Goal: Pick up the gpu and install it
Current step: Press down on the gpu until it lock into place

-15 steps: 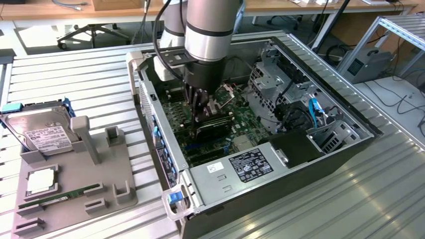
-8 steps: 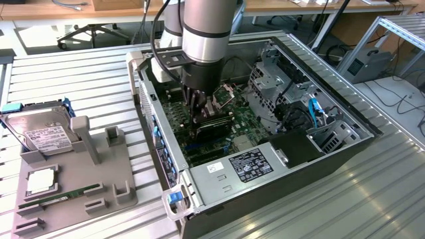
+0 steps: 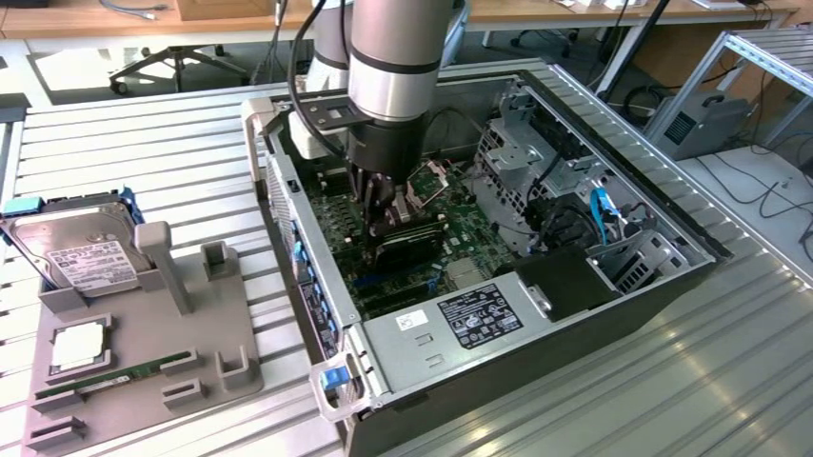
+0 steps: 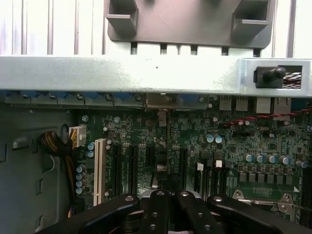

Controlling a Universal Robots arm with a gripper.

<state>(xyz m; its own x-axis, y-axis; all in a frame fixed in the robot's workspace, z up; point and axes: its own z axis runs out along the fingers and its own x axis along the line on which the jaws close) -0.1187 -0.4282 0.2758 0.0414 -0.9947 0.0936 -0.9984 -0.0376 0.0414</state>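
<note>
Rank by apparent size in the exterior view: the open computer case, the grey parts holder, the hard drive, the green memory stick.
1. Computer case
2. Grey parts holder
3. Hard drive
4. Memory stick, the slimmest, though about as long as the drive looks.

Light: bright and even, daylight-like across the slatted metal table (image 3: 661, 381).
Glare: the table slats shine pale at the exterior view's right; the computer case (image 4: 146, 73) rim is washed out almost white in the wrist view.
Shadows: the case interior is dim; the circuit board (image 3: 420, 238) lies in shade under the arm (image 3: 394, 67).
Focus: the gripper (image 4: 168, 214) is soft and dark up close; the board behind it is sharper.
</note>
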